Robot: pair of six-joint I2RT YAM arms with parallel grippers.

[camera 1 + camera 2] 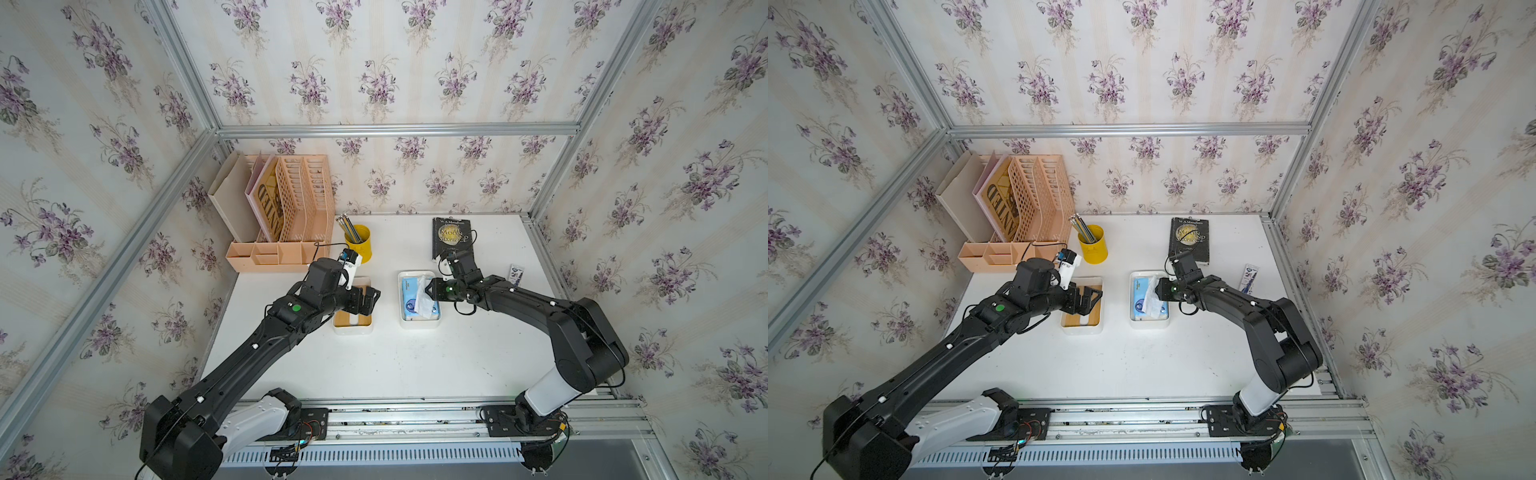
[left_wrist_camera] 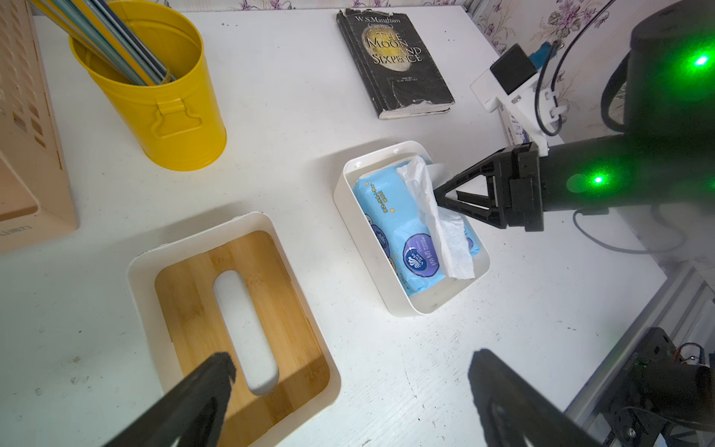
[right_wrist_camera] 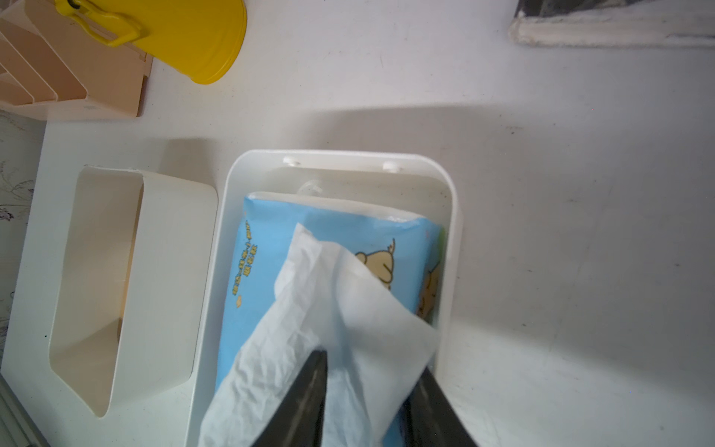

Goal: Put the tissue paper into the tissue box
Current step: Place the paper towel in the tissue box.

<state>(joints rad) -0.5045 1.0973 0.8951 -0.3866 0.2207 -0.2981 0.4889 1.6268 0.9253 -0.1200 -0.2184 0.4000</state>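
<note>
tissue paper (image 2: 387, 220) lies in tissue box (image 2: 419, 305), under right gripper (image 3: 371, 363); jaws narrowly apart, straddling loose sheet (image 3: 348, 305); left gripper (image 2: 352, 358) wide.

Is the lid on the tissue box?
No, the lid lies apart beside the tissue box, which stands open.

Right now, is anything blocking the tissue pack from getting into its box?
No, nothing is. The tissue pack already lies inside the open white box. The lid sits apart from the box, beside it on the table.
</note>
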